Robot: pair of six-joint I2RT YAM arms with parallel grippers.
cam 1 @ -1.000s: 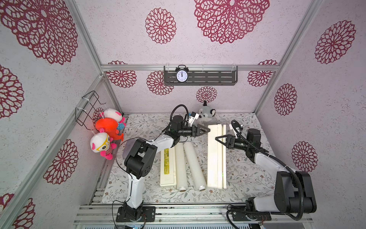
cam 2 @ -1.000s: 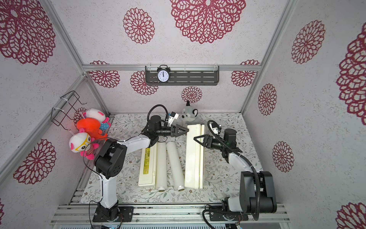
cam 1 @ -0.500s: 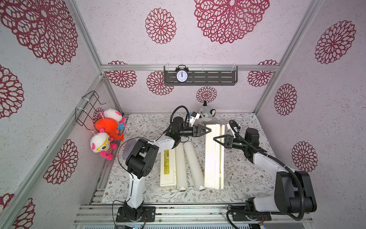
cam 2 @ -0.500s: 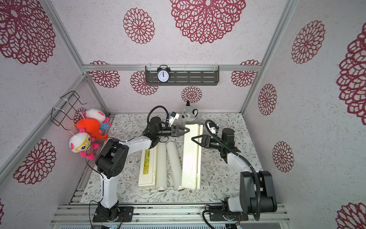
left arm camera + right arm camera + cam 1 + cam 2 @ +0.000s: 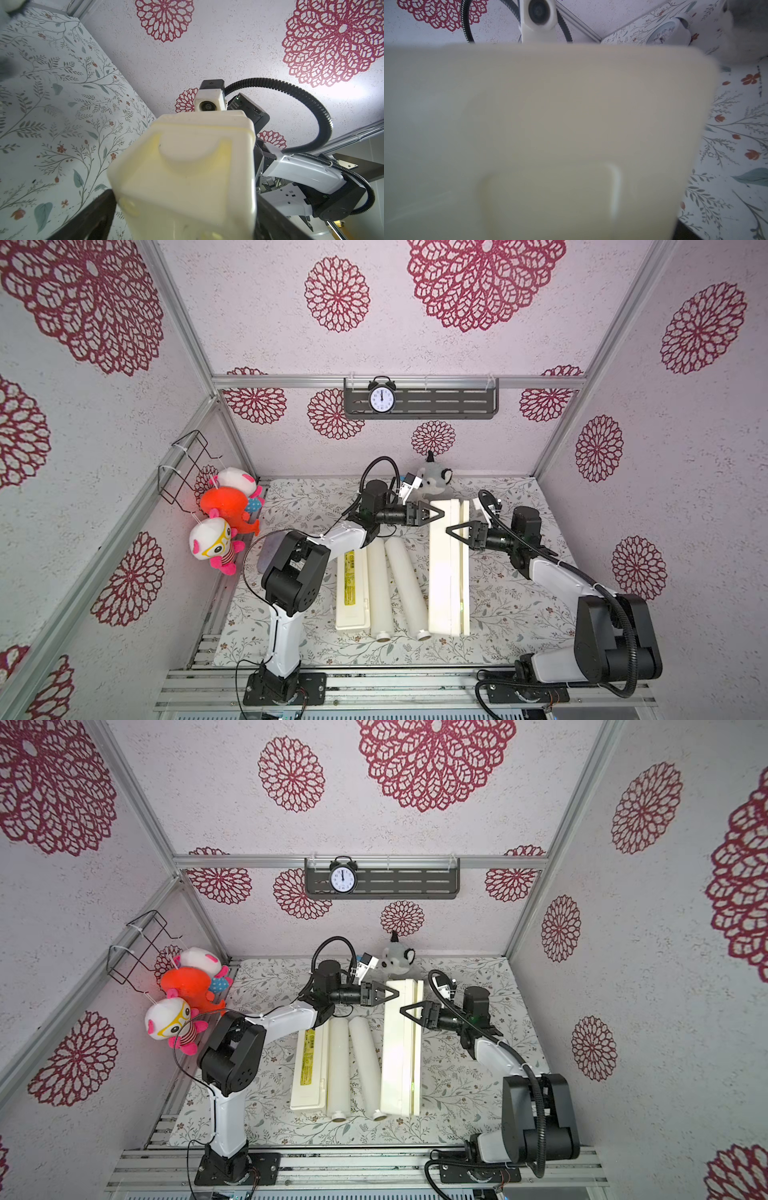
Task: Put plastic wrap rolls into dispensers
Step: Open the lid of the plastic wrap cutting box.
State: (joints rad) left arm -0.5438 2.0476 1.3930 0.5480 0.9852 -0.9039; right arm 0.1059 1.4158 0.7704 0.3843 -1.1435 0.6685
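Standing with jaws spread and clamping nothing, the left gripper (image 5: 439, 513) flanks the far end of one dispenser (image 5: 444, 572) held by the right gripper. An uneven push may tip this held box or drive it into the plastic wrap rolls (image 5: 405, 589) lying loose beside it.

2 smooth cream plastic dispensers (image 5: 443, 572); 2 matt white rolls (image 5: 405, 585); leaf-printed table cover (image 5: 507, 614).
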